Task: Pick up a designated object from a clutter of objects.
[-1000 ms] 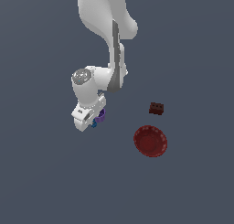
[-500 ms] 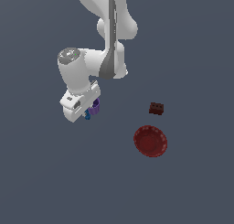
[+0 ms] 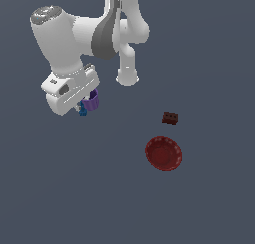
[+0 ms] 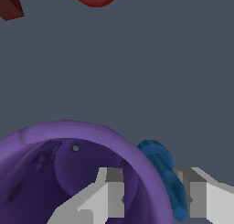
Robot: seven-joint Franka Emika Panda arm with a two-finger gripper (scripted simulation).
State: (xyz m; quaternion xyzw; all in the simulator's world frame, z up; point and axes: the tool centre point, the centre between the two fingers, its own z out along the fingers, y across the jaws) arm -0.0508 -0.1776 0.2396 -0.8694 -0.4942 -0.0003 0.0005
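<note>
White gripper pinching the purple cup by its wall: one finger inside the bowl of the cup, the other finger outside, with the blue piece sandwiched between that outer finger and the cup's rim. Jaws closed down on both, not spread.

Compared with half a second ago and a second ago: wrist now higher in the exterior view and swung toward that view's left, cup and blue piece carried along under the hand. Reads as lift under way, grasp holding so far. Whether the cup is fully clear of the floor: probably, judging by the rise, but no shadow or contact cue to confirm.

Risk call: blue piece only trapped by friction against the cup wall, could slip out on a fast move. If the cup is the target, extra passenger may not matter; if the blue piece is the target, hold looks marginal.

Containers:
- Purple cup interior, wrist view: nothing inside except the inner finger; one small pale grey speck at the bottom, too small to identify.
- Red bowl on the floor, well apart from the gripper toward the exterior view's right; looks empty.
- Dark red-brown block sitting outside the bowl, near it, not touching.
</note>
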